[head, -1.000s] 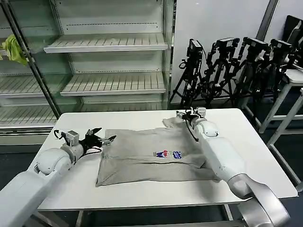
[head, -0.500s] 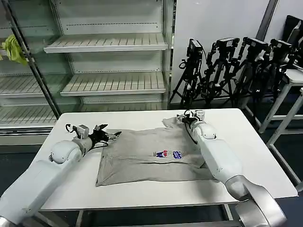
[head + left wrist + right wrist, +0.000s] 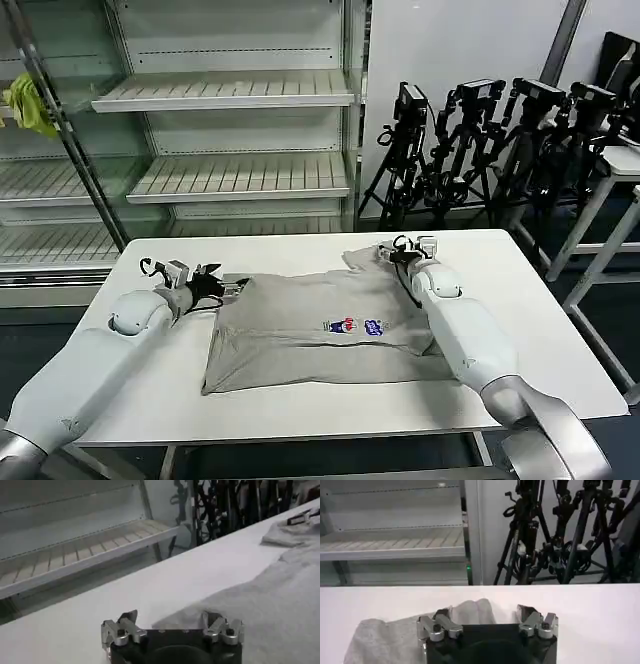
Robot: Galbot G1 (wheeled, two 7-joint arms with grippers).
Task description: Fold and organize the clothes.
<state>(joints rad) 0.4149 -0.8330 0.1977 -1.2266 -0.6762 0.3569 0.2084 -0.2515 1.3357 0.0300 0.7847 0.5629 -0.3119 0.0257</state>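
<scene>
The clothes are one light grey T-shirt [image 3: 320,325] lying partly folded on the white table [image 3: 560,330], its small chest print facing up. My left gripper [image 3: 226,289] is at the shirt's far left corner. In the left wrist view this gripper [image 3: 172,624] is open and the shirt's edge [image 3: 280,595] reaches between its jaws. My right gripper [image 3: 396,247] is held above the far right sleeve. In the right wrist view it [image 3: 486,620] is open too, and a bunched fold of the shirt [image 3: 395,635] lies between and beside the jaws.
Empty metal shelves [image 3: 225,95] stand behind the table, with a yellow-green cloth [image 3: 27,105] hanging at their left end. Black camera tripods [image 3: 480,150] crowd the back right. Another white table [image 3: 625,160] is at the far right.
My left gripper has moved right and farther back, up to the shirt's far left corner. The right gripper has hardly moved at the sleeve.
</scene>
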